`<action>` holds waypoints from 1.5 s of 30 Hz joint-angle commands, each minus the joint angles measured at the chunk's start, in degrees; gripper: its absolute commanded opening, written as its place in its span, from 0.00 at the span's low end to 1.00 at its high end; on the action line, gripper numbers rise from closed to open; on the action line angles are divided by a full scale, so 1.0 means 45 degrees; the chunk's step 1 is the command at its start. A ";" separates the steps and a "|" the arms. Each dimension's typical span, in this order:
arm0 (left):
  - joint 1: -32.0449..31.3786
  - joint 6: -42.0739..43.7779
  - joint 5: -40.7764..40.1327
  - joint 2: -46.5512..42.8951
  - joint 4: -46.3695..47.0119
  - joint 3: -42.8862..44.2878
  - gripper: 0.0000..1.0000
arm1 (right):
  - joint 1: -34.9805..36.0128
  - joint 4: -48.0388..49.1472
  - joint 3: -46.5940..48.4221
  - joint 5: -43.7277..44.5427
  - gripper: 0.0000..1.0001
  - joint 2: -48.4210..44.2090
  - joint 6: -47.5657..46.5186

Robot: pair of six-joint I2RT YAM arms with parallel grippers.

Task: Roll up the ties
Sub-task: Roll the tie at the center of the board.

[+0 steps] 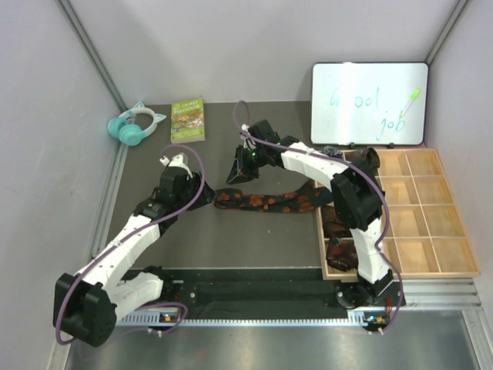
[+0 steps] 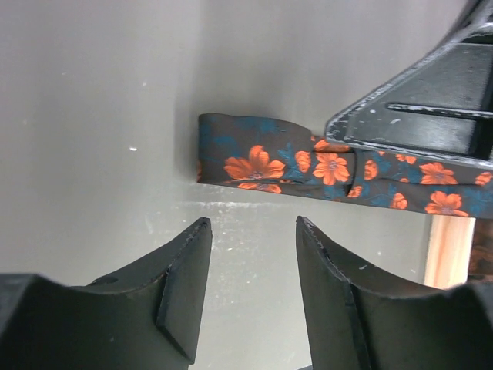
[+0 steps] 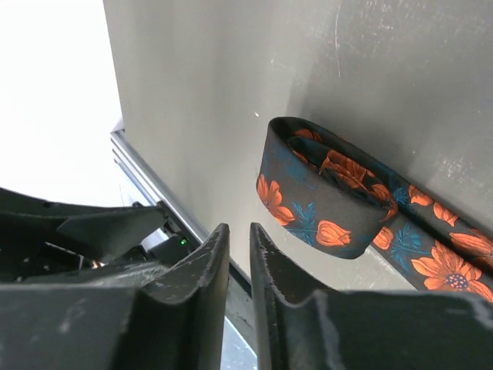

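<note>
on table [image 1: 231, 239] | tie [image 1: 266, 202] btwn l gripper [image 2: 252, 231], open, & r gripper [image 3: 239, 231], barely open; both empty

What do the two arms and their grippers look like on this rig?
The left arm and right arm have white link shells with black joints and bases. A purple cable loops along each. The left gripper and right gripper have matte black, wedge-shaped fingers.

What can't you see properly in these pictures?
- Top view: the ties in the wooden tray are mostly hidden by the right arm.
- Top view: the title on the book is too small to read.
- Left wrist view: the flowered tie runs off the right edge.
- Right wrist view: its unrolled end leaves the picture at the bottom right.
</note>
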 commanded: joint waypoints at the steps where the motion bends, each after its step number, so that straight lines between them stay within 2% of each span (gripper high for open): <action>1: 0.0299 0.0402 0.0446 0.0299 0.0054 0.0380 0.53 | 0.0117 0.1027 -0.0049 -0.0245 0.15 -0.0071 0.0308; 7: 0.0554 0.0519 0.0662 0.0456 0.0210 0.0302 0.53 | 0.0117 0.1320 -0.0321 -0.0264 0.11 0.0300 0.0347; 14: 0.0885 0.0558 0.0857 0.0378 0.0678 -0.0126 0.56 | 0.0117 0.2003 -0.1628 -0.0264 0.10 0.0242 0.0464; 26: 0.1296 0.0557 0.2146 0.0846 0.2824 -0.1103 0.62 | 0.0117 0.2356 -0.2880 0.0087 0.09 0.0476 0.0035; 40: 0.1511 0.1221 0.3297 0.3423 0.5988 -0.1651 0.62 | -0.0117 0.2316 -0.3213 0.0243 0.09 0.0535 -0.0238; 45: 0.1647 0.1613 0.3924 0.4790 0.6500 -0.1456 0.63 | -0.0156 0.2336 -0.3213 0.0185 0.09 0.0593 -0.0258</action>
